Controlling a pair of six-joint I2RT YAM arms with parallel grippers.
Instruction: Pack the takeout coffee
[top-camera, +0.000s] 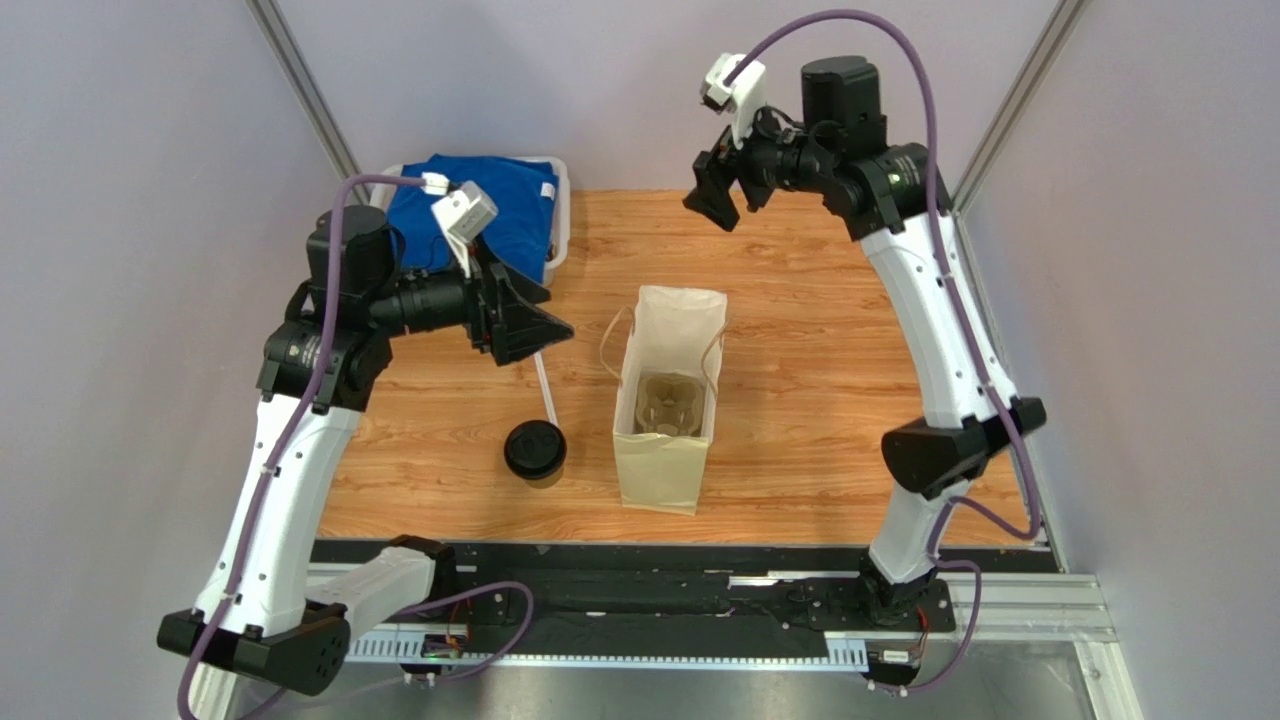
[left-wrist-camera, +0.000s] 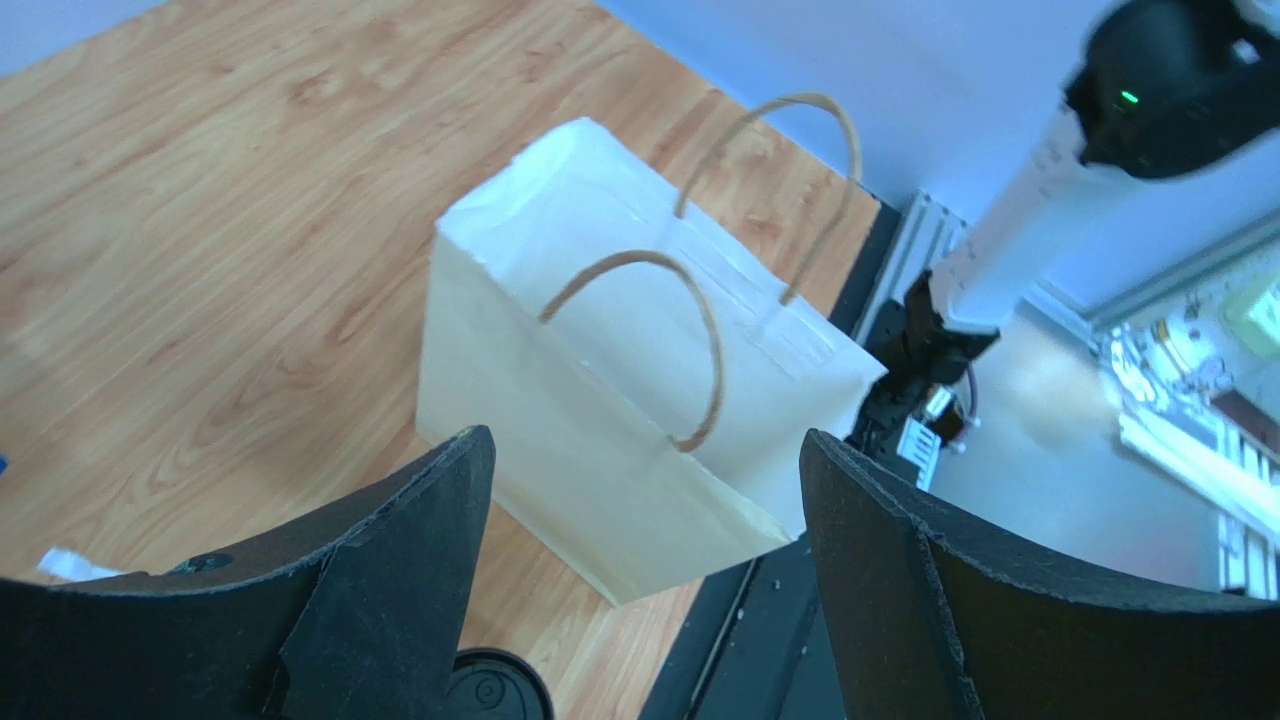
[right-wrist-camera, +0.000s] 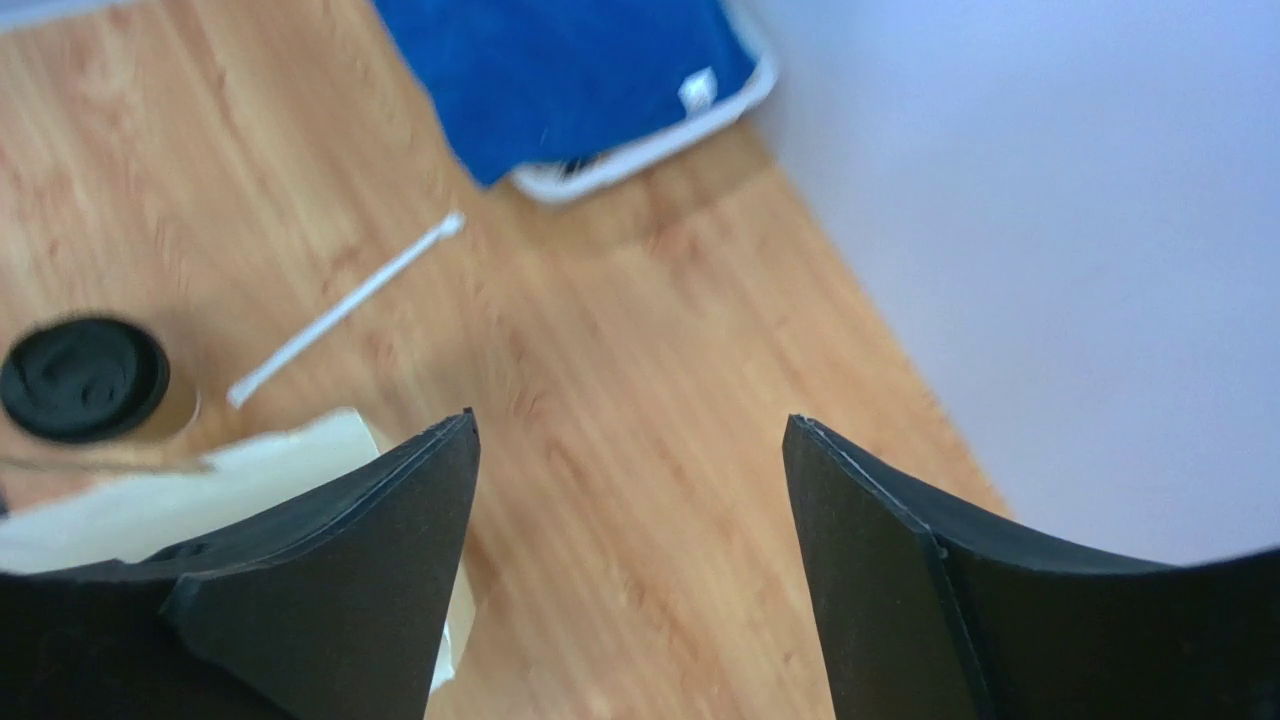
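The takeout coffee (top-camera: 535, 449), a small brown cup with a round black lid, stands on the wooden table just left of the white paper bag (top-camera: 669, 402). The bag stands upright with its mouth open, and a grey-brown pulp tray (top-camera: 669, 405) lies inside it. My left gripper (top-camera: 529, 321) hangs open above the table behind the cup, empty; in its wrist view the bag (left-wrist-camera: 631, 383) fills the gap and the cup's lid (left-wrist-camera: 489, 690) peeks at the bottom. My right gripper (top-camera: 718, 180) is raised at the back, open and empty; the cup (right-wrist-camera: 87, 378) shows far left in its view.
A thin white straw (top-camera: 547, 396) lies on the table between the left gripper and the cup, also the straw (right-wrist-camera: 346, 308) in the right wrist view. A white basket with a blue cloth (top-camera: 496, 203) sits at the back left. Grey walls close in on both sides.
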